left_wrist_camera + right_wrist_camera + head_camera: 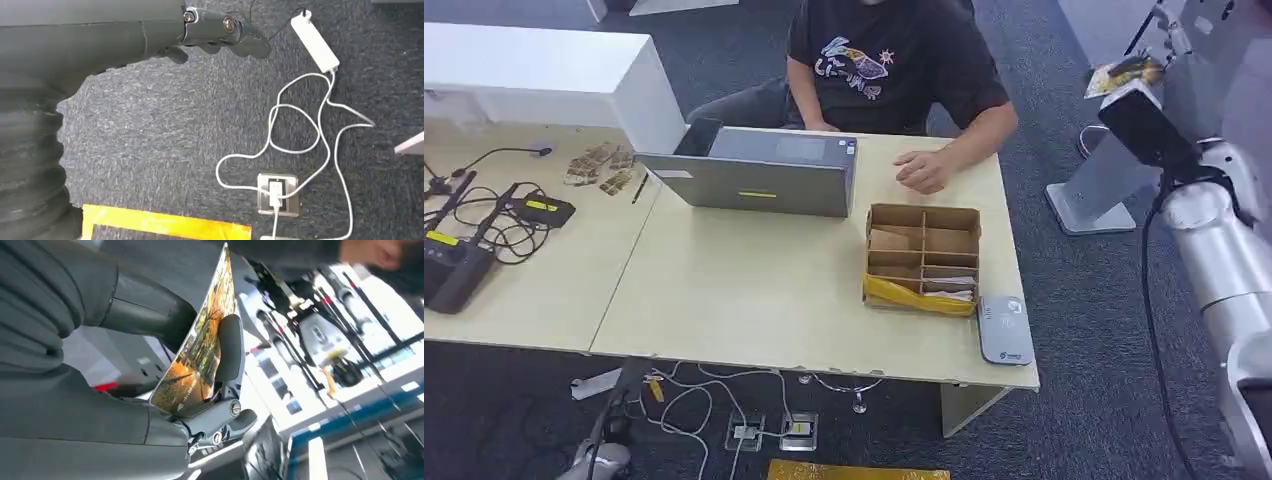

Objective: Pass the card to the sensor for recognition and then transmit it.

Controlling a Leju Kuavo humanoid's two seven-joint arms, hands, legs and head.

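Two right-hand fingers [227, 347] pinch the card [197, 355].

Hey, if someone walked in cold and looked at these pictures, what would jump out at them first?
Probably the right hand, raised off the table's right side and pinching a card with an autumn-coloured picture between its thumb and fingers. Next, the person seated behind a grey laptop at the far edge of the table. Then the cardboard divider box, with the small grey sensor beside it by the table's near right corner.
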